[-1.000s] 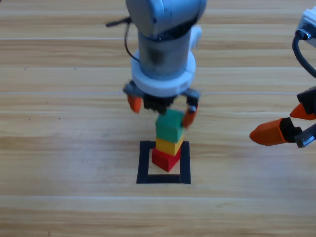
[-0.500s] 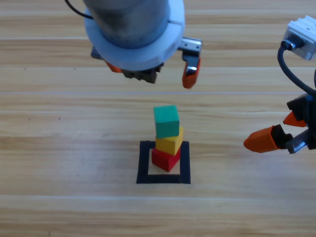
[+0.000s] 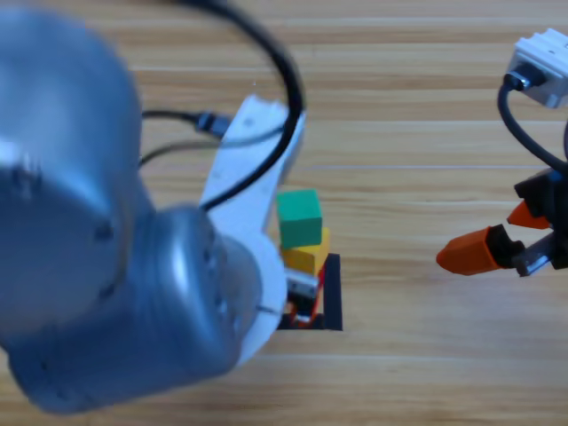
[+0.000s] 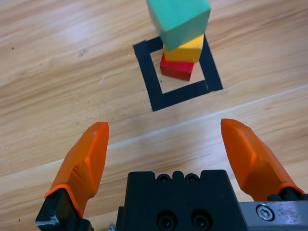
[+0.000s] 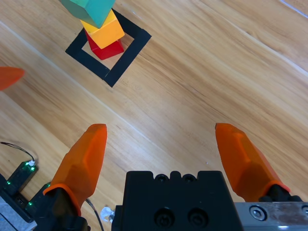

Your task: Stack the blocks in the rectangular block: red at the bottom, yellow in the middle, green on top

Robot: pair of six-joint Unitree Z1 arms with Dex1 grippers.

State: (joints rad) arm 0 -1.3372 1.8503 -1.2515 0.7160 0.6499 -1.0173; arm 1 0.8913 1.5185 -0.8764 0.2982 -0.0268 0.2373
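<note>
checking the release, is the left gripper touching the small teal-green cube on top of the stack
Apart. In the left wrist view the open left gripper sits back from the small teal-green cube, with bare wooden table between them.

Blurred left arm (image 3: 115,257) hides most of black tape outline (image 3: 334,293); red cube (image 3: 304,306) barely visible.

Robot lab bench, wooden table (image 3: 417,124), black tape square (image 4: 180,94)

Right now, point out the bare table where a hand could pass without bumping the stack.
Bare wood lies between the tape square and the right gripper, open at the right edge. Crowded: the left arm looms over the stack's left, its left gripper open, short of the green cube.
</note>
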